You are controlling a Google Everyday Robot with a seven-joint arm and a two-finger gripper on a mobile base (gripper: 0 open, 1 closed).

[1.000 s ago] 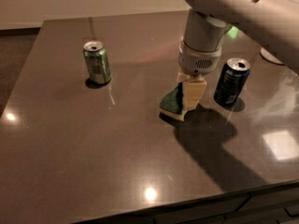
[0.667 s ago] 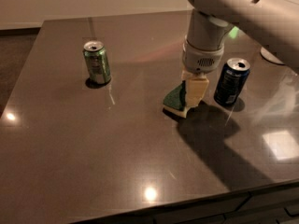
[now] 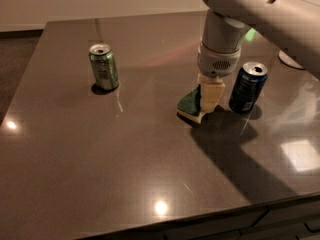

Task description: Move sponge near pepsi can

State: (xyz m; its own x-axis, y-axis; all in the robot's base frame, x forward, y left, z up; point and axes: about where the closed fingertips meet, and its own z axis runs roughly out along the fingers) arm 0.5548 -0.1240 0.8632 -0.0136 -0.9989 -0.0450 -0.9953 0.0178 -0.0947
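Note:
The sponge [image 3: 190, 104] has a dark green top over pale yellow foam. It rests tilted on the dark table, just left of the pepsi can [image 3: 247, 87], a dark blue can with a silver top standing upright. My gripper [image 3: 210, 99] points straight down over the sponge's right end, its pale fingers opening at the sponge. A small gap lies between the gripper and the can.
A green soda can [image 3: 104, 67] stands upright at the left of the table [image 3: 100, 159]. The table's front edge runs along the bottom. A pale round base [image 3: 295, 59] sits at the far right edge behind the arm.
The gripper with the sponge has shifted slightly right, closer to the pepsi can.

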